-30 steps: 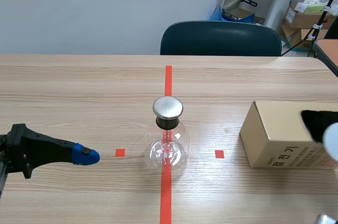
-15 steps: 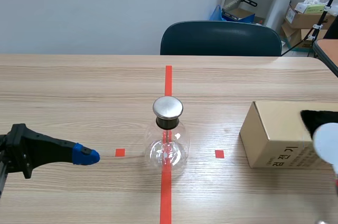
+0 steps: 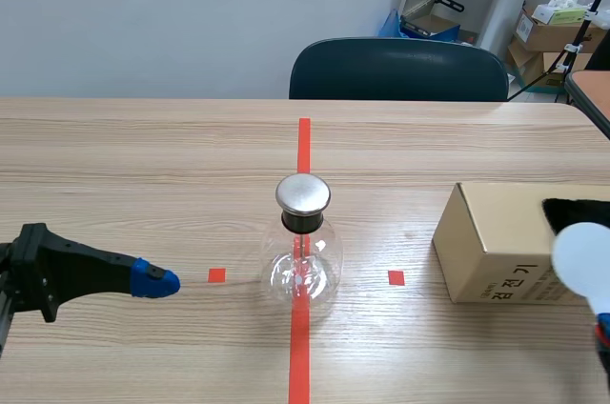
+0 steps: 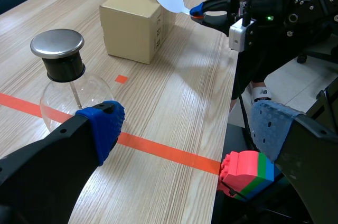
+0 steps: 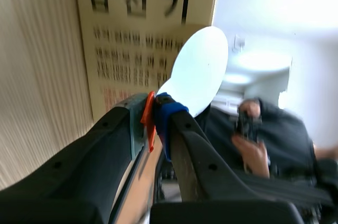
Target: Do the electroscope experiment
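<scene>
The electroscope, a round glass flask [image 3: 301, 266] with a metal cap [image 3: 303, 193], stands on the red centre line; in the left wrist view the flask [image 4: 68, 94] is ahead of the left finger. My left gripper [image 3: 157, 280] is raised at the table's left, open [image 4: 185, 134] with nothing in it. A white plastic spoon [image 3: 581, 266] is held up in front of the cardboard box [image 3: 500, 242], my right gripper [image 3: 602, 337] shut on its handle. The spoon [image 5: 198, 71] rises from between the fingers [image 5: 156, 113]. A black cloth [image 3: 577, 213] lies on the box.
A dark chair [image 3: 398, 69] stands at the table's far edge. A red, green and blue block stack [image 4: 247, 168] sits below the table's near edge by my right finger. Cartons are piled at the room's back right.
The right gripper has carried the spoon a little leftward, from the edge of the scene view to in front of the box. The left arm has not moved.
</scene>
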Available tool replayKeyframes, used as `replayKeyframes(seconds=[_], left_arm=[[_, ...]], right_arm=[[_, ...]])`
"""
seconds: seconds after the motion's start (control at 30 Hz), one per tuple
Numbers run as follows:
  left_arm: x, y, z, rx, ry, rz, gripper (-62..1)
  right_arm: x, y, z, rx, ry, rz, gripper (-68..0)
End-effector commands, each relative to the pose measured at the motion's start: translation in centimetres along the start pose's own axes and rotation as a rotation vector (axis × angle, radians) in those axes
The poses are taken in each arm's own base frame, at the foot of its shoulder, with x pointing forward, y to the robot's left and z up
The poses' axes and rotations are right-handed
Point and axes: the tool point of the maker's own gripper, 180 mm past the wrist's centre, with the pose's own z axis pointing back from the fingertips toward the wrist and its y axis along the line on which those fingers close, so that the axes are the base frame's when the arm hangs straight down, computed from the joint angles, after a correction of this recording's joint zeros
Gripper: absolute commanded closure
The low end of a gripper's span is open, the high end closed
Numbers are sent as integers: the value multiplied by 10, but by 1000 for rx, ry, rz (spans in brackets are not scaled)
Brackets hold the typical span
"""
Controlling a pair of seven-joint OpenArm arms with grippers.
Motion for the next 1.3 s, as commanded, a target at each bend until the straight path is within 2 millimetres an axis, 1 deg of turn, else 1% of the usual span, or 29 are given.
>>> replayKeyframes(seconds=[0.0, 0.07, 0.13, 0.17, 0.27, 0.33, 0.57, 0.77, 0.8, 0.87, 0.93, 0.97, 1.07, 1.17, 1.27], left_arm=[[9, -1, -3, -2, -37, 0, -512], [9, -1, -3, -2, -37, 0, -512], [9, -1, -3, -2, -37, 0, -512], [9, -1, -3, -2, -37, 0, -512], [9, -1, -3, -1, -37, 0, -512], [9, -1, -3, -1, -35, -1, -512], [-8, 3, -7, 26, 53, -6, -512], [-12, 2, -18, 54, 56, 13, -511], [-14, 3, -21, 69, 60, 8, -503], [-17, 6, -26, 98, 68, -22, -455], [-22, 9, -31, 129, 81, -51, -353], [-24, 10, -34, 143, 90, -74, -281], [-33, 13, -43, 179, 117, -144, -20], [-41, 14, -52, 205, 131, -208, -12], [-50, 21, -60, 262, 138, -254, -12]], right_arm=[[-22, -13, 1, -54, 103, 31, -20], [-34, -13, 3, -55, 171, 30, -20], [-34, -13, 3, -55, 174, 30, -20], [-31, -13, 2, -54, 154, 31, -20], [-11, -13, 0, -52, 45, 34, -20], [-3, -12, 0, -52, -1, 35, -20], [-2, -12, 0, -52, 0, 31, -19], [-1, -12, -1, -52, -6, 36, -19], [-1, -12, -1, -52, -11, 37, -19], [-1, -12, -1, -52, -10, 36, -19], [-3, -13, -1, -53, -11, 41, -19], [-4, -15, -2, -57, -11, 45, -19], [-8, -27, -4, -94, 1, 47, -19], [-12, -51, -11, -165, 17, 49, -19], [-13, -79, -17, -242, 26, 67, -19]])
